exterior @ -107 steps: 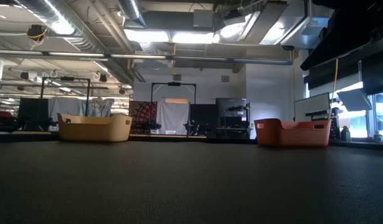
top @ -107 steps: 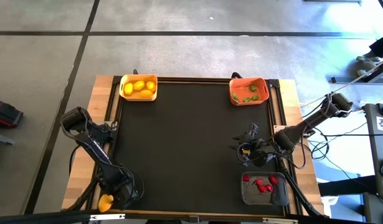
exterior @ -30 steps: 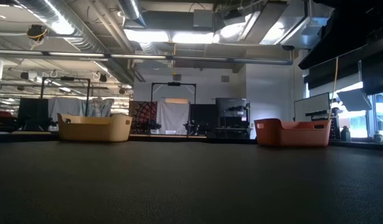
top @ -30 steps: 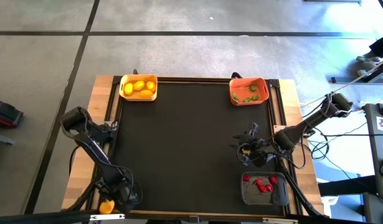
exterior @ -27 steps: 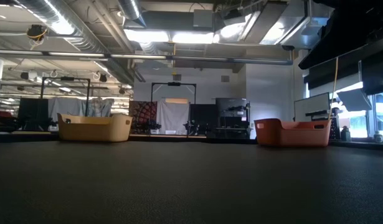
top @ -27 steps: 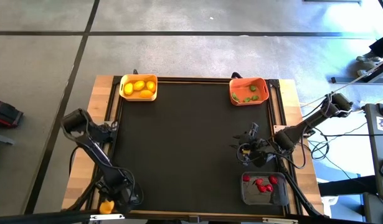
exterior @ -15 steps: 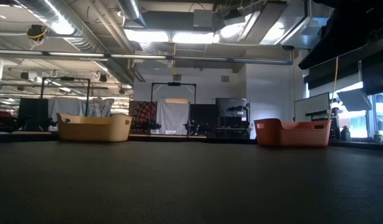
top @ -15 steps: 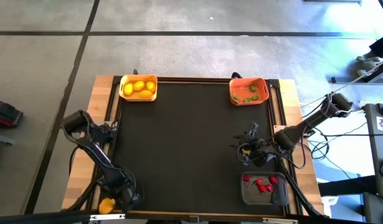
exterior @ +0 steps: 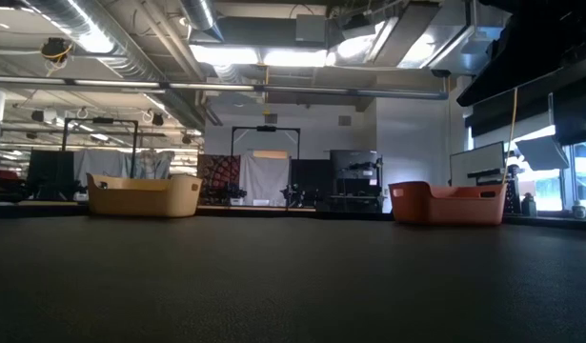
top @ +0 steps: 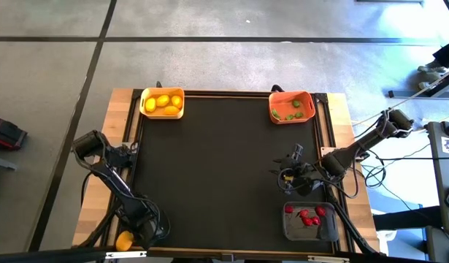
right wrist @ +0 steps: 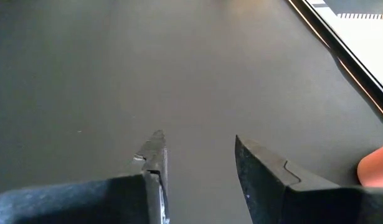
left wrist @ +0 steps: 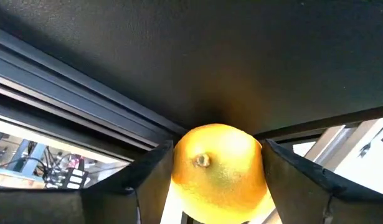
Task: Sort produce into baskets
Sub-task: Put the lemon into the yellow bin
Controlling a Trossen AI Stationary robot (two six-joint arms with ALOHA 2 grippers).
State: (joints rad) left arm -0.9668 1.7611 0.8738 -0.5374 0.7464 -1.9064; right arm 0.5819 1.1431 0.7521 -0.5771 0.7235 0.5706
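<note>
A: From above, where are the arms?

B: The left arm folds down along the table's near left edge, and the left gripper [top: 129, 235] sits at the near left corner with a yellow lemon [top: 123, 239] held up between its fingers. The right arm reaches in from the right, with the right gripper [top: 286, 175] low over the mat, just beyond the dark grey basket [top: 309, 221] of red pieces [top: 307, 216].

A: And the other bins?

B: The yellow-orange basket [top: 162, 102] with lemons stands at the far left corner, the orange-red basket [top: 291, 107] with green pieces [top: 292, 113] at the far right.

A: The level view?

B: Part of the right arm shows, dark, at the top right. Only two baskets, rounded and matte, stand at the mat's far edge.

A: Left wrist?

B: It shows what the overhead cannot: the lemon, glossy and dimpled with a stem nub, sits between the two dark fingers [left wrist: 147, 177], which flank it closely.

A: Right wrist?

B: The fingers [right wrist: 266, 168] are spread apart over bare, finely grained mat, grasping nothing.
</note>
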